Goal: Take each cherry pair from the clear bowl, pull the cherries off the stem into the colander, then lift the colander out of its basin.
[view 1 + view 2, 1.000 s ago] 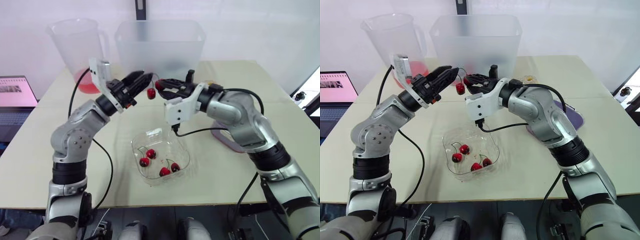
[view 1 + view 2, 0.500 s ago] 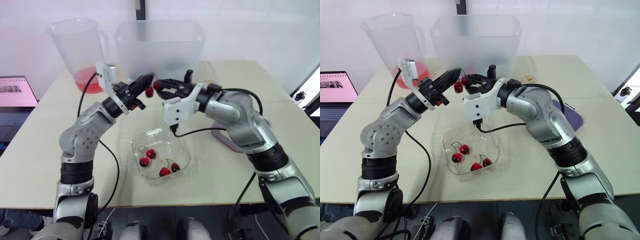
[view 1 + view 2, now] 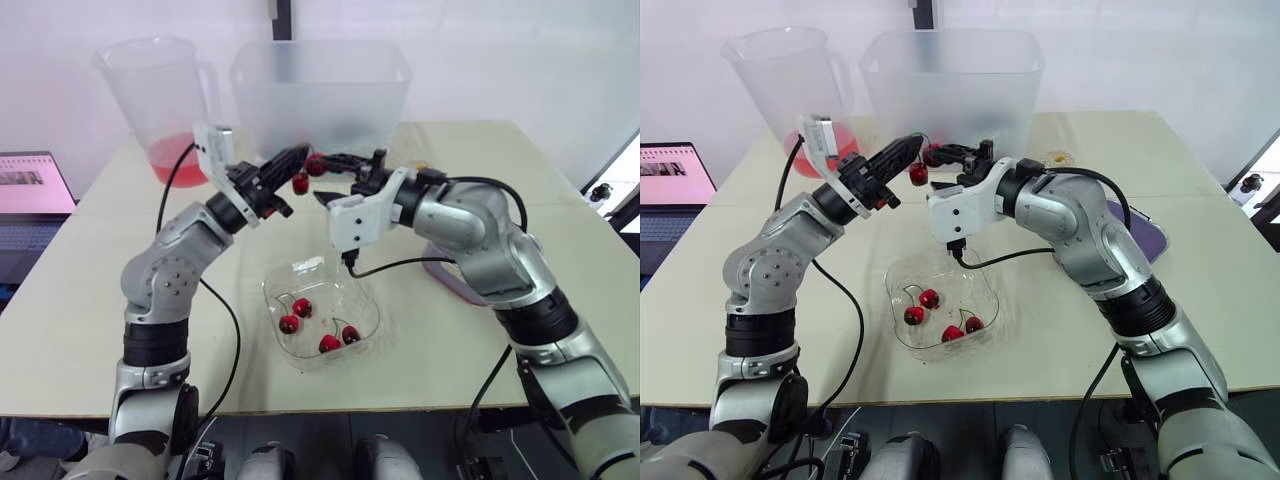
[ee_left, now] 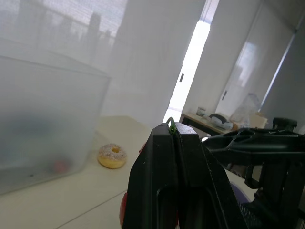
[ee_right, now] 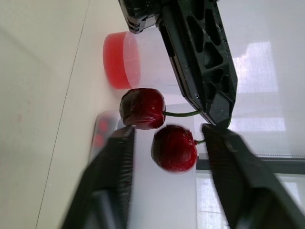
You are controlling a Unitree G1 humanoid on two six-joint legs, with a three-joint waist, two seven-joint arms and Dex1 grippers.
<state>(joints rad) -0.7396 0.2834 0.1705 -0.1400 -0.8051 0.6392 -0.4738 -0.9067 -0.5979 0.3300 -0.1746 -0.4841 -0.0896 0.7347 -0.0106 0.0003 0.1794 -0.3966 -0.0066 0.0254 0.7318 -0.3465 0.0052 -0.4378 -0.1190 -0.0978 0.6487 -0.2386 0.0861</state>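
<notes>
My left gripper [image 3: 301, 153] is shut on the green stem of a cherry pair, held in the air in front of the frosted basin [image 3: 320, 95]. One cherry [image 3: 300, 184] hangs below its tip. The other cherry [image 5: 174, 148] sits between the fingers of my right gripper [image 3: 325, 176], which stands open around it with gaps on both sides. The left wrist view shows the left fingers [image 4: 167, 176] pressed together with a bit of stem at the tip. Below both grippers the clear bowl [image 3: 370, 300] holds several more cherries [image 3: 302, 307]. What is inside the basin is blurred by its wall.
A clear pitcher [image 3: 160, 100] with red liquid stands at the back left next to the basin. A doughnut [image 3: 1058, 157] lies to the right of the basin. A purple tray [image 3: 1137, 237] lies under my right arm. A laptop [image 3: 30, 200] sits off the table's left edge.
The left gripper has barely moved. The right gripper, earlier closed on one cherry, now has its fingers spread around it.
</notes>
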